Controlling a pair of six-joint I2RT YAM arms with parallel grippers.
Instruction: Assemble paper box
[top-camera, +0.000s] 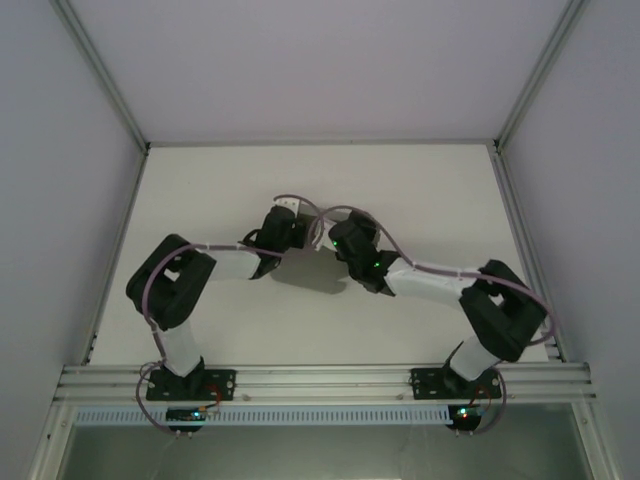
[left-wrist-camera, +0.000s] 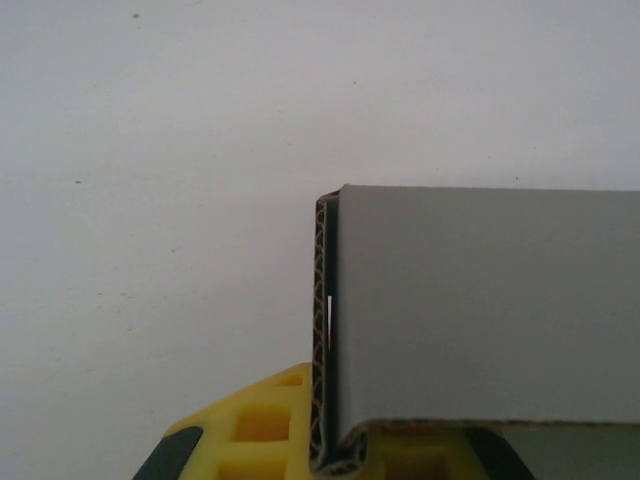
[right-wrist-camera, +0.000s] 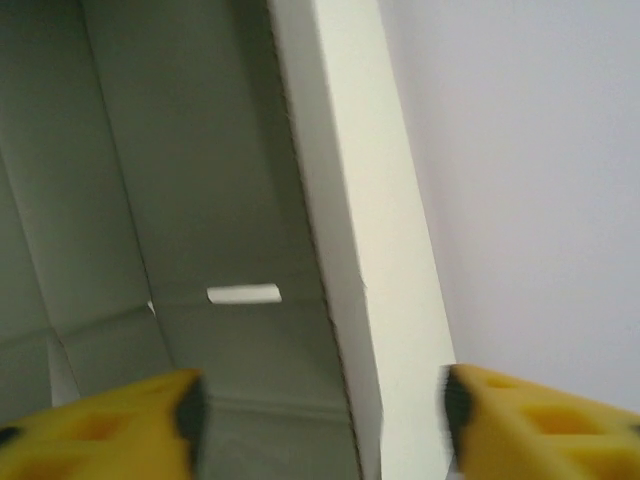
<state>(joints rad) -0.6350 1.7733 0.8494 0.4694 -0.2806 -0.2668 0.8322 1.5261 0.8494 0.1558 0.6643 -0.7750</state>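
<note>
The paper box (left-wrist-camera: 480, 300) is grey corrugated cardboard. In the left wrist view one folded-over wall stands upright, its double edge (left-wrist-camera: 325, 330) pinched between the yellow fingers (left-wrist-camera: 250, 430) of my left gripper (left-wrist-camera: 335, 450), which is shut on it. In the right wrist view I look into the box's grey inside (right-wrist-camera: 190, 180), which has a small slot (right-wrist-camera: 243, 294). My right gripper (right-wrist-camera: 320, 420) is open, and its fingers (right-wrist-camera: 540, 420) straddle a pale side wall (right-wrist-camera: 370, 280) without touching it. From above, the left gripper (top-camera: 292, 228) and the right gripper (top-camera: 335, 240) meet over the table's middle.
The white table (top-camera: 300, 170) runs back to a wall, with aluminium frame posts (top-camera: 100, 70) at both sides. The two arms' elbows (top-camera: 170, 285) bulge outward near the front rail (top-camera: 320, 380). Cables loop over both wrists.
</note>
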